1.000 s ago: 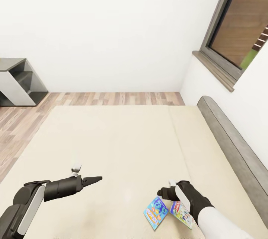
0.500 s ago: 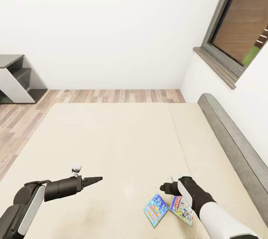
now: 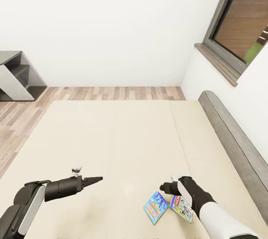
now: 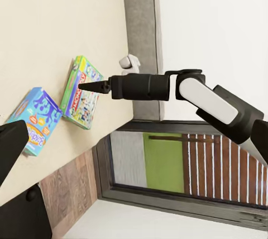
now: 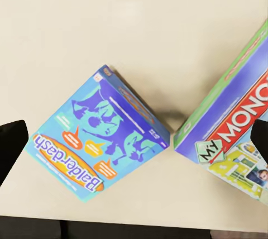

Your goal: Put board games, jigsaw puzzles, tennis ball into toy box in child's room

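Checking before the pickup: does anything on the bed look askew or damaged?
Both board games lie flat on the bed, intact. The blue one and the pale one sit at different angles, corners nearly meeting. Nothing else stands out.

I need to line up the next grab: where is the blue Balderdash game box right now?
In the head view the blue Balderdash box lies flat on the bed at the lower right, just left of the Monopoly box, below the right gripper.
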Controlling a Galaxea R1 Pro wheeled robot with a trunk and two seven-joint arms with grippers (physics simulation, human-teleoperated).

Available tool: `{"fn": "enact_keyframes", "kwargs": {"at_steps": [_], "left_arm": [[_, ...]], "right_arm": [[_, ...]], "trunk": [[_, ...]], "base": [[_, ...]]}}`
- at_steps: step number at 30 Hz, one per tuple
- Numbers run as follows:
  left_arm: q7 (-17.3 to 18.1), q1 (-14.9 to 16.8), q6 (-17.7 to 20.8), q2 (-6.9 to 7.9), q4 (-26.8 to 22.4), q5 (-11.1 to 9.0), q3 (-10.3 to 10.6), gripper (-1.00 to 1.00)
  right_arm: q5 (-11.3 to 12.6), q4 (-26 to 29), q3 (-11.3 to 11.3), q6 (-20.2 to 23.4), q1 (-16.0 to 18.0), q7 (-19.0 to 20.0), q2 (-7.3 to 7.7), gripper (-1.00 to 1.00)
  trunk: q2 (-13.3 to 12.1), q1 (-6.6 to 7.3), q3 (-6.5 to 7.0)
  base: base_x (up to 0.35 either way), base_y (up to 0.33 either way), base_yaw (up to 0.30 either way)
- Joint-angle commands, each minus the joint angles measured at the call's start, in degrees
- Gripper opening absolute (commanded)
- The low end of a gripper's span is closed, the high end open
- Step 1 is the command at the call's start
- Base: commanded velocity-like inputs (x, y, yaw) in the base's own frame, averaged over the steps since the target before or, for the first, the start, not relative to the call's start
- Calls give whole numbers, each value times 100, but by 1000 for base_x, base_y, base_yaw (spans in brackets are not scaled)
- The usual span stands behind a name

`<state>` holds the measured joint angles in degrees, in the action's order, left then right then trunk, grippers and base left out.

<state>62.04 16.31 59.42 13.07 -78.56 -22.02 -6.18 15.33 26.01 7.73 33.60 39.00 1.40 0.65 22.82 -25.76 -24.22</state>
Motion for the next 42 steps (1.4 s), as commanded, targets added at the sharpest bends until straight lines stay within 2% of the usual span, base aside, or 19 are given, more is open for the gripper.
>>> {"fn": "enact_keyframes", "kwargs": {"at_steps": [1, 10, 18, 22, 42], "left_arm": [[19, 3, 26, 1, -2, 4, -2, 100], [21, 3, 27, -1, -2, -1, -3, 100], [31, 3, 34, 3, -2, -22, -14, 100], [29, 3, 32, 0, -2, -14, -7, 100], [28, 4, 34, -5, -2, -19, 1, 100]], "right_arm": [[23, 8, 36, 25, 3, 1, 7, 100], [23, 10, 37, 31, 8, 22, -26, 100], [62, 254, 14, 28, 21, 522, -18, 100], [36, 326, 20, 22, 21, 608, 1, 100], [23, 346, 50, -121, 14, 649, 35, 100]], "trunk": [[10, -3, -18], [10, -3, -103], [10, -3, -178], [10, -3, -216], [10, -3, -404]], "base": [[0, 0, 0], [0, 0, 0], [0, 0, 0], [0, 0, 0], [0, 0, 0]]}}
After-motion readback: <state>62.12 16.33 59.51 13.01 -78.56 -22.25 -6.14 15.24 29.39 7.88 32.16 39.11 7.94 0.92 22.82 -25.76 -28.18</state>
